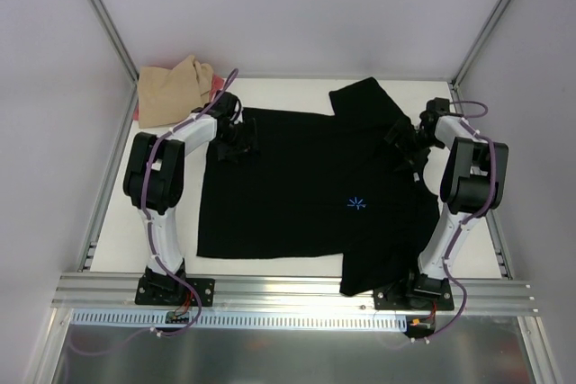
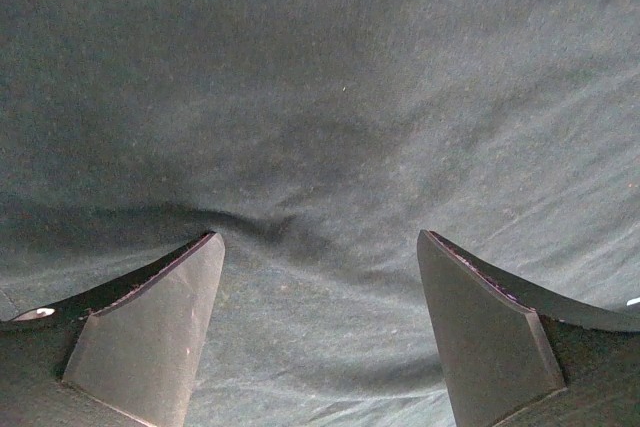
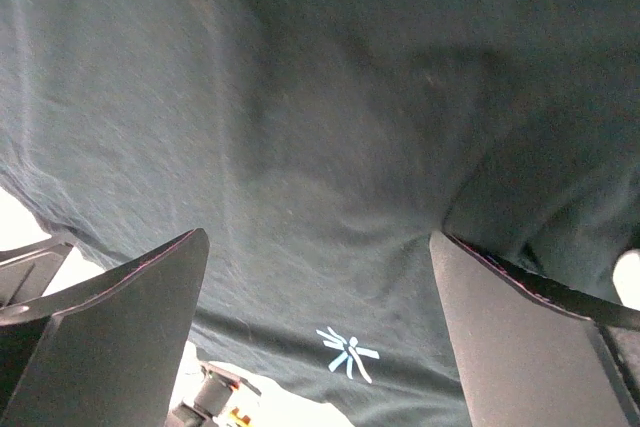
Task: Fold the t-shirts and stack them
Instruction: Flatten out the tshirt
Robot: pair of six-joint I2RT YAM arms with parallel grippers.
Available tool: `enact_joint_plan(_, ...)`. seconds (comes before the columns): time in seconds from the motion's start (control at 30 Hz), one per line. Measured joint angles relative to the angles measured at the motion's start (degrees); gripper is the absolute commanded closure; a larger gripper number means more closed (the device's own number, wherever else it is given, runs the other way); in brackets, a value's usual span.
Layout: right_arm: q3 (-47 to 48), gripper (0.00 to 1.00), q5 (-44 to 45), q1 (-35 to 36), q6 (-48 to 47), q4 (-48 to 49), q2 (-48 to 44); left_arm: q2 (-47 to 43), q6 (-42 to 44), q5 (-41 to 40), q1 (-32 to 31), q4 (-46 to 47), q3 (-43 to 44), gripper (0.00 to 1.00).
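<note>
A black t-shirt point(image 1: 297, 191) lies spread flat across the white table point(image 1: 121, 222), its light-blue starburst mark point(image 1: 357, 204) right of centre. Its far right sleeve point(image 1: 364, 101) is spread out. My left gripper point(image 1: 236, 143) hovers open over the shirt's far left part. In the left wrist view, the left gripper point(image 2: 315, 237) has only black cloth point(image 2: 320, 97) between its fingers. My right gripper point(image 1: 402, 146) stands open over the shirt's far right part. The right gripper point(image 3: 318, 235) looks down on cloth and the starburst mark point(image 3: 348, 352). A tan t-shirt point(image 1: 171, 92) lies crumpled at the far left corner on a pink-red one point(image 1: 138, 116).
Aluminium posts point(image 1: 103, 15) and white walls enclose the table. A metal rail point(image 1: 288, 290) runs along the near edge by the arm bases. The black shirt's near right corner point(image 1: 360, 281) reaches over that edge onto the rail.
</note>
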Motion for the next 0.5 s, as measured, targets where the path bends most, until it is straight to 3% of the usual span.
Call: enact_joint_plan(0.5, 20.48, 0.01, -2.12, -0.83, 2.38, -3.23, 13.53, 7.65, 0.11, 0.72, 3.08, -0.68, 11.30, 0.20)
